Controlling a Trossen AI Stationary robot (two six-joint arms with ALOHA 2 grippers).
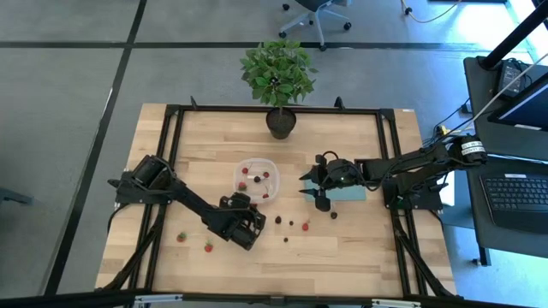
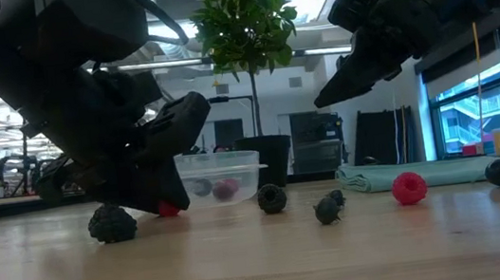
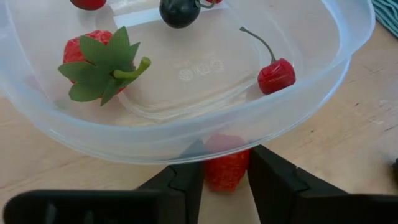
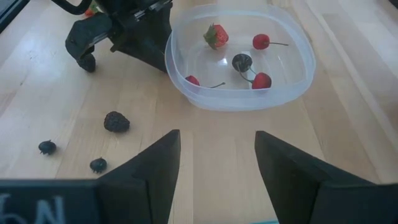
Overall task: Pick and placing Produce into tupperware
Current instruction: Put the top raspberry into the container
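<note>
The clear tupperware [image 1: 257, 178] stands mid-table. In it lie a strawberry [image 3: 99, 59], three red cherries and a dark cherry [image 3: 180, 12]. My left gripper [image 3: 225, 186] sits low at the tupperware's near left wall and is shut on a small red berry [image 2: 169, 208]. My right gripper [image 4: 217, 162] hangs open above the table to the right of the tupperware, with nothing between its fingers. Loose produce lies on the wood: dark berries [image 4: 116, 121] and a red one [image 2: 409, 187]. My left gripper pinches the small red berry by its two sides [image 3: 225, 169] between its two fingers [image 3: 186, 186]. The fingers slant down from the table's near left. The berry rests on the table, right against the tupperware's outer wall [image 3: 205, 140].
A potted plant [image 1: 278, 73] stands at the table's far edge. A teal sheet [image 1: 349, 192] lies under my right arm. Two red berries [image 1: 208, 247] lie near the front left, and several small berries [image 1: 290, 225] are scattered in front of the tupperware.
</note>
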